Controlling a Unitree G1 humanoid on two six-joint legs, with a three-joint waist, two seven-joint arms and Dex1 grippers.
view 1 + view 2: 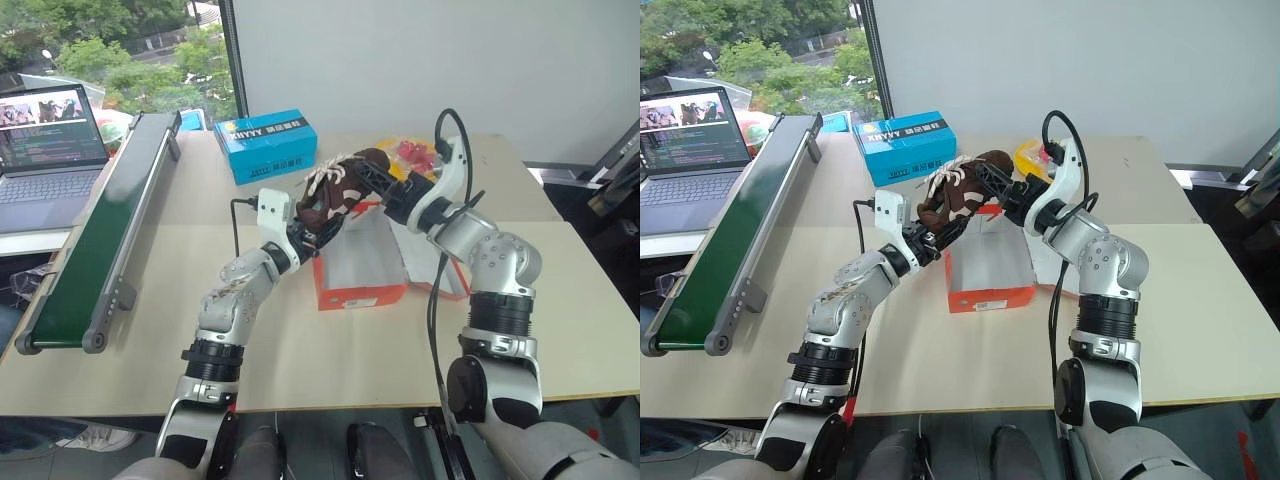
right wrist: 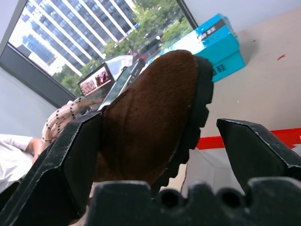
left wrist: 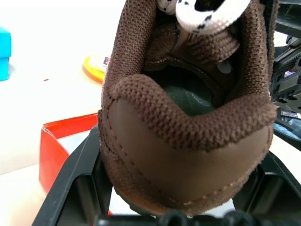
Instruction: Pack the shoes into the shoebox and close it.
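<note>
One dark brown shoe [image 1: 338, 192] with whitish laces hangs in the air above the open red-orange shoebox [image 1: 360, 296], whose inside is white. My left gripper [image 1: 322, 226] is shut on the shoe's heel, and in the left wrist view the heel [image 3: 188, 141] sits between the black fingers [image 3: 70, 188]. My right gripper [image 1: 376, 182] stands open around the toe [image 2: 150, 122]. One finger [image 2: 70, 160] lies against the shoe, while the other finger [image 2: 258, 150] stays clear of the sole.
A blue box [image 1: 265, 146] with white lettering lies behind the shoebox. A yellow and red packet [image 1: 410, 156] sits at the back. A green conveyor [image 1: 100, 230] runs along the left side, with a laptop [image 1: 45, 150] beyond it.
</note>
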